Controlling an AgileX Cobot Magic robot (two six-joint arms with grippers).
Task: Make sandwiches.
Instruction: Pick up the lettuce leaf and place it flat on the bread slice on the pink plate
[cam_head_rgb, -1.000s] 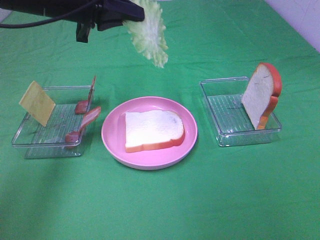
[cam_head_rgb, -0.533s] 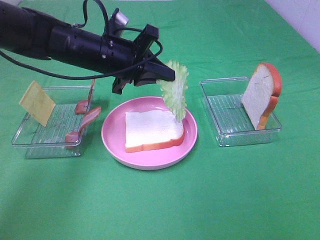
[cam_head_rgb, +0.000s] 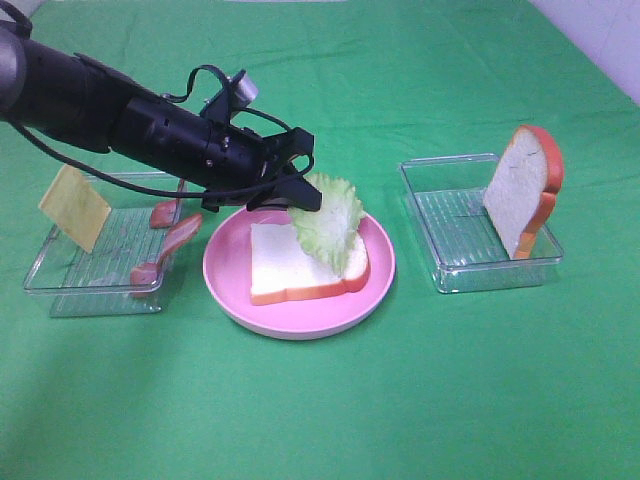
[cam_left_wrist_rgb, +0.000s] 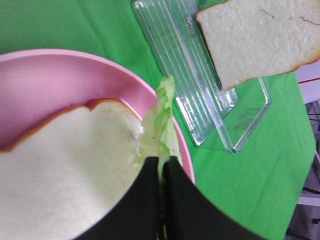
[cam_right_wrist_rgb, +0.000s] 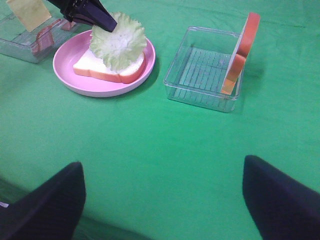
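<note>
The left gripper (cam_head_rgb: 303, 200) has come down toward the pink plate (cam_head_rgb: 228, 285), and the lettuce leaf (cam_head_rgb: 328, 222), which hung clear above the plate half a second ago, now touches the bread slice (cam_head_rgb: 285, 268) with its lower edge. Closest to the near edge of the green worktop (cam_head_rgb: 400, 400), the right gripper (cam_right_wrist_rgb: 162, 197) hovers with its jaws wide apart and only bare cloth between them. Farther in, about the middle of the worktop, the plate carries the bread slice lying flat, white face up, orange-red crust along its near side. The lettuce leans tilted over the part of the slice that lies toward the right edge and the far edge, its frilly rim spread out. The left jaws are clamped on the upper edge of the leaf, the black arm reaching in from the far left corner. Toward the left edge stands a clear tray (cam_head_rgb: 100, 300) holding a yellow cheese square (cam_head_rgb: 74, 207) propped up on edge and reddish-brown bacon strips (cam_head_rgb: 170, 245) leaning against its wall nearest the plate. Toward the right edge, a second clear tray (cam_head_rgb: 450, 225) holds a second bread slice (cam_head_rgb: 520, 195) standing upright against its wall nearest that edge.
</note>
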